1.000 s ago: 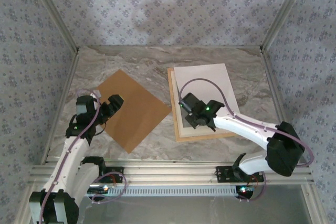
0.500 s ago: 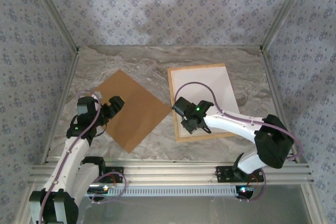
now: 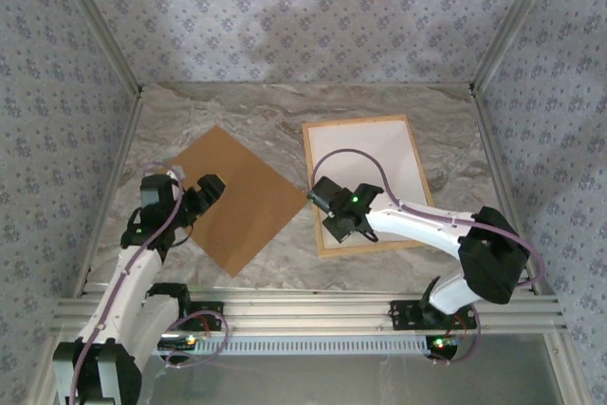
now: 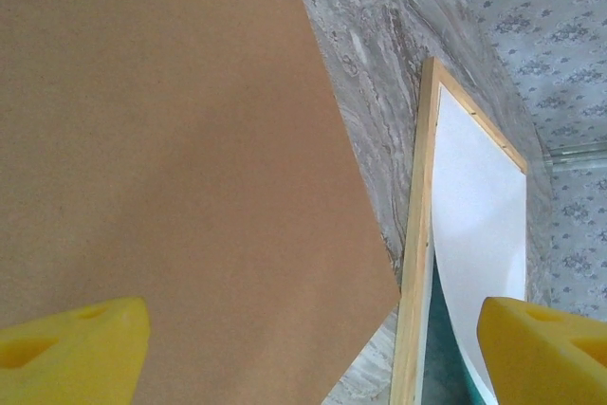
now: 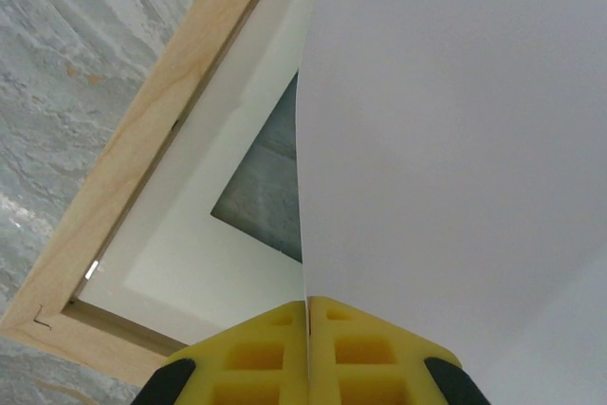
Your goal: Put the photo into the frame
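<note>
Two-arm rig — right end effector [image 5: 308,308] clamping the photo [image 5: 455,139] over the frame [image 5: 142,177], left end effector [image 4: 308,348] wide above brown board [image 4: 171,139]

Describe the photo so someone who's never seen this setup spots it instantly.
On the right half of the marble table lies the light-wood frame. The photo is the white sheet over it, blank side up, its near edge pinched in the right gripper. Unlike the flat brown board to its left, it is white and curls up at that edge.
</note>
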Tool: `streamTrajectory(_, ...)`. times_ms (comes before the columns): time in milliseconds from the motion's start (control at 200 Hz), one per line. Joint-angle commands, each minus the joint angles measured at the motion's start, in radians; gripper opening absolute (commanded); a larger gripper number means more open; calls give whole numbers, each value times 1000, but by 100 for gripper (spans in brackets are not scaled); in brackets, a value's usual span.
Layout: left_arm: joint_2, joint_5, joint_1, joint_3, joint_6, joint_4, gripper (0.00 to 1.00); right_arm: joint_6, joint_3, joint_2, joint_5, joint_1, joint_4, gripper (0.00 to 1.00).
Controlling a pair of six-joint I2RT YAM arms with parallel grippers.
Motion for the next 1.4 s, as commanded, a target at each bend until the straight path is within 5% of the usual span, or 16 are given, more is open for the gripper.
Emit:
streamTrajectory(0,1,-10,-8,-9,11,27,89,-22,-19,-23,-26,9,10,0)
streamTrajectory(840,19,-24,-19,-26,7,44,89,-183,-25,19,-69,-51,44,0)
streamTrajectory(1394,35,-29,-29,-29,6,55,89,-159,-54,1,-89,-22,25,0)
